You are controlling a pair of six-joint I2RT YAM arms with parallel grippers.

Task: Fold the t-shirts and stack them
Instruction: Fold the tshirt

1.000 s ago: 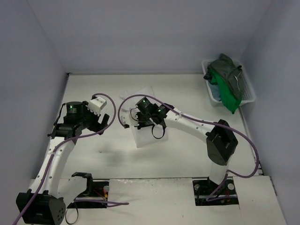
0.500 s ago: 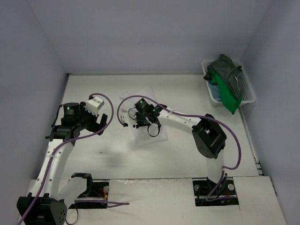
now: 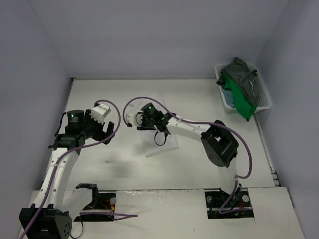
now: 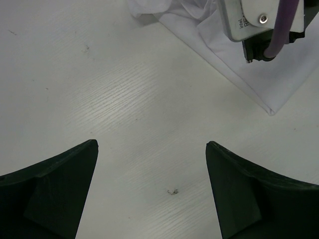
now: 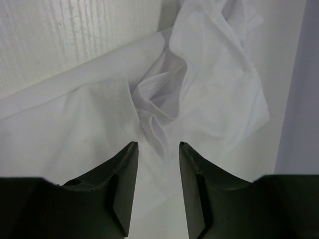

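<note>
White t-shirt [image 5: 214, 89] looks only part-folded under my parted right tool [image 5: 157, 145], left tool [image 4: 151, 143] spread wide over the surface [image 4: 114, 94]; other t-shirts [image 3: 241, 97] unfolded in basket [image 3: 228, 105] at two o'clock.

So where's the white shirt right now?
In the overhead view the white shirt lies near the middle of the table, directly under the right arm's tool, well away from the basket in the far right corner.

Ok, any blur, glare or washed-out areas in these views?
Top external: sharp and evenly lit, but the white t-shirt barely separates from the table. Left wrist: table grain crisp, left tool dark. Right wrist: folds readable, right tool dark, featureless.
</note>
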